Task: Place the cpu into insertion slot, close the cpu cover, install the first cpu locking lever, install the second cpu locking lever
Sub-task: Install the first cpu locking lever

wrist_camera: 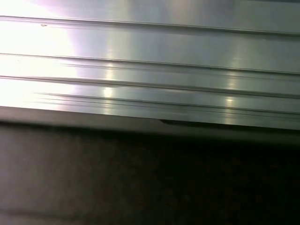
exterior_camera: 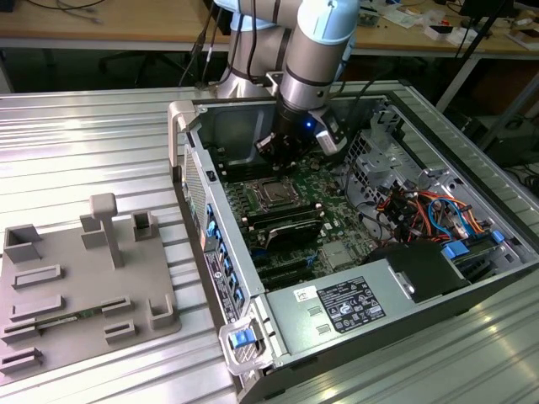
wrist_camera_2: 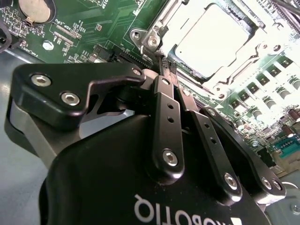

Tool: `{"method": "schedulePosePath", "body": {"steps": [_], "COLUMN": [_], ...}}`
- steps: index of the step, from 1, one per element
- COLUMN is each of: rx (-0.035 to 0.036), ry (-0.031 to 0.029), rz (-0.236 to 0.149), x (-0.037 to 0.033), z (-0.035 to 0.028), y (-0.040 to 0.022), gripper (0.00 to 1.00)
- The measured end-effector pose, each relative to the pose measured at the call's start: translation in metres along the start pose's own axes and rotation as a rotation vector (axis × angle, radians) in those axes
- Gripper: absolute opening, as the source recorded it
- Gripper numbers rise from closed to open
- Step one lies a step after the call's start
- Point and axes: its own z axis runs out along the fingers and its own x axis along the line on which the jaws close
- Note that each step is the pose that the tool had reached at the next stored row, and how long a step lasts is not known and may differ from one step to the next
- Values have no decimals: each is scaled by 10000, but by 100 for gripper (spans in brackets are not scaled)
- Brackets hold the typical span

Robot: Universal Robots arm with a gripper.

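Gripper (wrist_camera_2: 164, 70) is sitting with its fingers pinched together, nothing visibly between them — tips are pointing down just beside the near corner of the insertion slot (wrist_camera_2: 154, 35), in the second wrist view. Probably closed like that to work as a narrow poker on a lever or the cover, not to carry anything.

The cpu (wrist_camera_2: 211, 40) is already lying in the slot, pale metal face up, and the cpu cover (wrist_camera_2: 243, 49) frame looks to be lying down around it. I cannot tell whether either locking lever is latched.

In the exterior view the arm (exterior_camera: 316, 50) is coming in from the far side, wrist hanging over the green motherboard (exterior_camera: 316, 189) just far of the socket (exterior_camera: 275, 193).

Room is tight — the far chassis wall (exterior_camera: 227, 126) is close behind the wrist and the drive cage (exterior_camera: 379, 160) is crowding the exterior view's right. The near side over the black memory slots (exterior_camera: 282, 225) is looking more open. The grey fixture tray (exterior_camera: 84, 286) is sitting well apart, on the exterior view's left.
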Motion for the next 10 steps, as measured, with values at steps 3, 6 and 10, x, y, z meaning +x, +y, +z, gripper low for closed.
{"method": "schedulePosePath", "body": {"steps": [3,6,10], "rx": [-7,4,-10], "ry": [-4,-4,-6], "rz": [0,-1,-5], "x": [-2,-4,-7], "z": [26,26,28], "y": [3,35,64], "gripper": [11,11,11]}}
